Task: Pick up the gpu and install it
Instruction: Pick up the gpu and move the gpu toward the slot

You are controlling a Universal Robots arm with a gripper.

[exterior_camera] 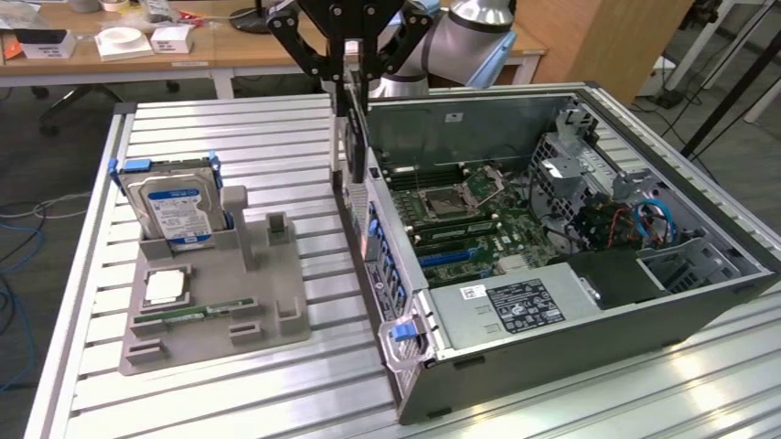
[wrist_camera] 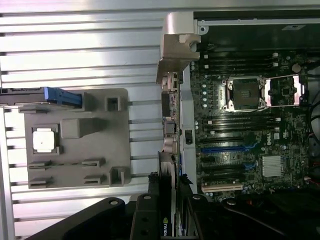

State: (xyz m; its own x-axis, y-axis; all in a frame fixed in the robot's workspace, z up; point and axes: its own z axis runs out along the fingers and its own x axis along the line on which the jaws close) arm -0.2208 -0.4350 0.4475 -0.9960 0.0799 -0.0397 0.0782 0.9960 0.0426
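Above the open case [exterior_camera: 586, 352], tool [exterior_camera: 351, 75] clenched on the gpu [exterior_camera: 354, 133]; hard drive [exterior_camera: 177, 210] in grey tray [exterior_camera: 262, 283].

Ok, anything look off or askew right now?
Nothing stands out. The gripper holds the green-and-black gpu card upright above the rear wall of the open dark computer case; nothing is spilled or damaged.

Exterior view: parts holder [exterior_camera: 262, 265] on table [exterior_camera: 244, 137], at 9 o'clock of open case [exterior_camera: 586, 338]; hard drive [exterior_camera: 177, 210] in holder's 12 o'clock end; gpu [exterior_camera: 355, 128] over case's 11 o'clock corner
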